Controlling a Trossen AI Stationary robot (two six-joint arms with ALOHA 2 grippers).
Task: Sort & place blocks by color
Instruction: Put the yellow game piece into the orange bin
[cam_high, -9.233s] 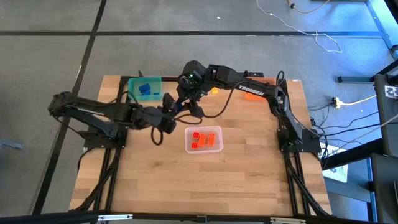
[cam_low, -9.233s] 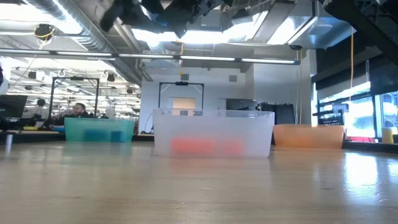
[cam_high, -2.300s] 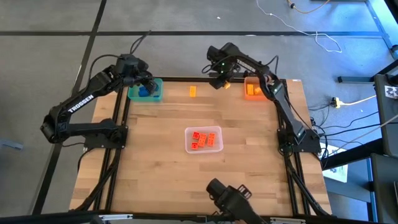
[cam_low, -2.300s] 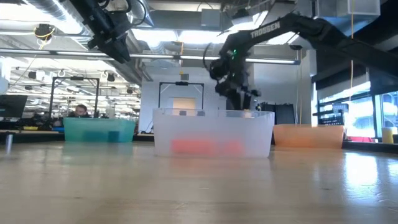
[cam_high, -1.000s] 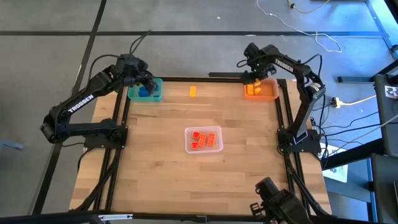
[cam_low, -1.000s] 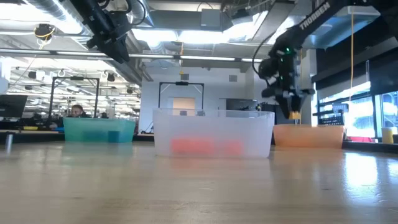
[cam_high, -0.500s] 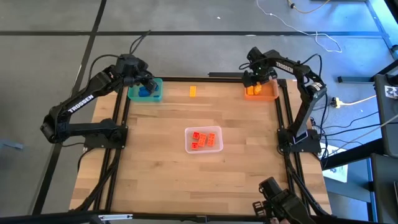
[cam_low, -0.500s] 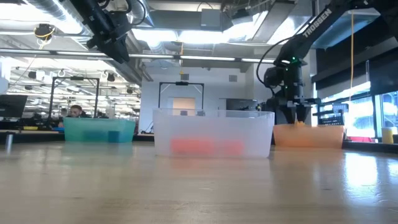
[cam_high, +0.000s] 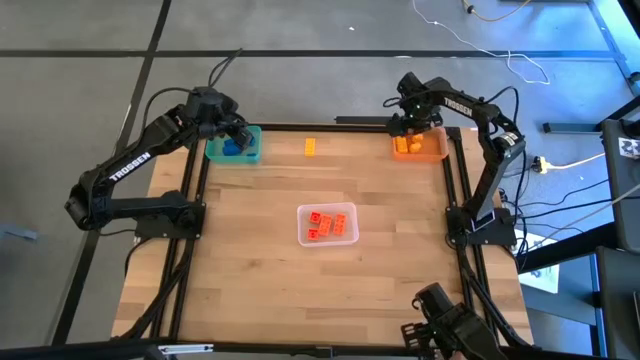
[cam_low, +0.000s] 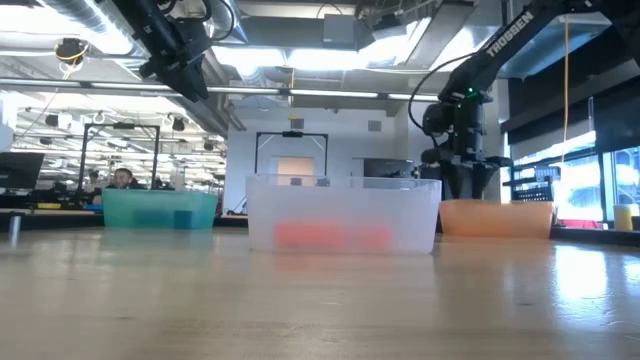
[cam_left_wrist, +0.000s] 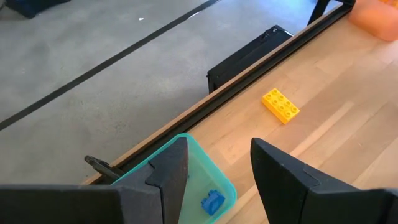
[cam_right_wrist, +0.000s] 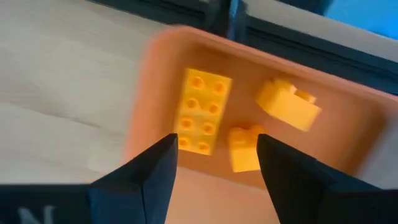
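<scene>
The blocks are nearly all sorted. Three yellow blocks (cam_right_wrist: 204, 111) lie in the orange bin (cam_high: 432, 152) at the table's far right corner, red-orange blocks (cam_high: 327, 223) sit in the clear bin (cam_high: 351, 238) near the table's middle, and a blue block (cam_left_wrist: 212, 201) lies in the teal bin (cam_high: 250, 153) at the far left corner. One yellow block (cam_high: 310, 147) lies loose on the table by the far edge, between the teal and orange bins; it appears to be the last piece left to sort, and it belongs in the orange bin.

The right gripper (cam_right_wrist: 214, 152) hangs just over the orange bin, its fingers spread and empty. The yellow blocks show in the gap between the fingers, down in the bin, so a drop looks just finished. The right arm reaches along the table's right edge, bent sharply at the elbow, wrist pointing down.

The left gripper (cam_left_wrist: 214, 165) is poised above the teal bin, fingers apart and holding nothing. Its arm stretches up the left edge from its base. From there its wrist camera looks over the bin rim towards the loose yellow block, well apart from it.
</scene>
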